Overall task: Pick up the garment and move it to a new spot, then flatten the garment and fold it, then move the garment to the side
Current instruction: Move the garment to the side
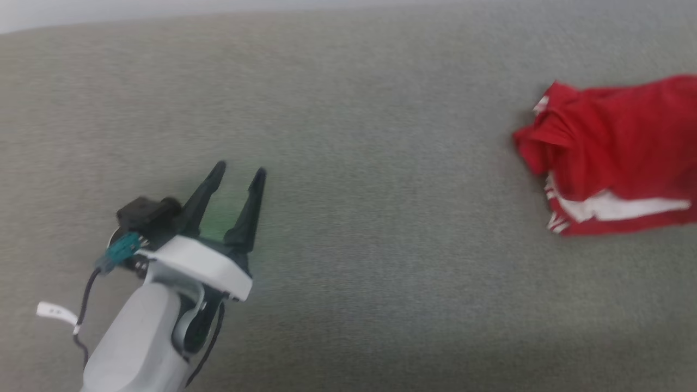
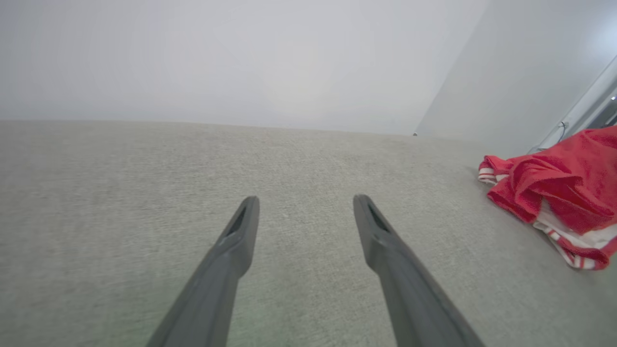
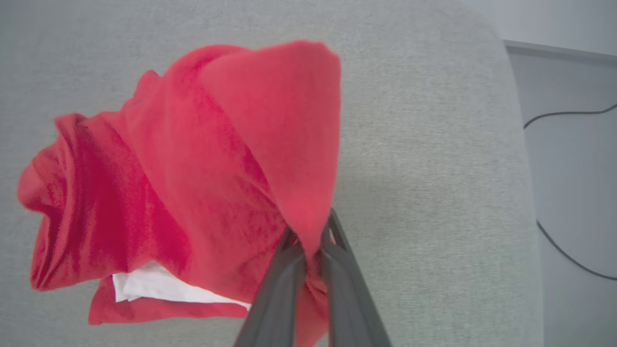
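At the right edge of the head view, the garment (image 1: 615, 152) lies bunched on the grey fabric-covered bench (image 1: 381, 245), a red jersey with one white panel and striped trim showing among the folds. The right wrist view shows the right pincer (image 3: 312, 231) closed on a fold of the red cloth (image 3: 193, 168), with the rest of the shirt draping away from the grip toward the bench top (image 3: 434, 168). The left pincer (image 1: 239, 167) hangs over bare bench well apart from the shirt, its two fingers spread wide and holding nothing; its own view (image 2: 305, 198) shows the jersey (image 2: 564, 183) off to the side. The step in hand looks like the pick-up and carry to a new spot. To do it well, the right arm should probably rise until the hanging cloth clears the surface, so nothing drags or snags. It should then travel toward the open middle of the bench, away from the rounded edge and the floor (image 3: 569, 193) beyond it. The grip takes only a narrow pinch of fabric, so a slow, smooth carry would lessen the risk of slipping. By count: one garment, two pincers, one bench, and two dark stretches of cable (image 3: 554, 114) on the floor, possibly one cable.
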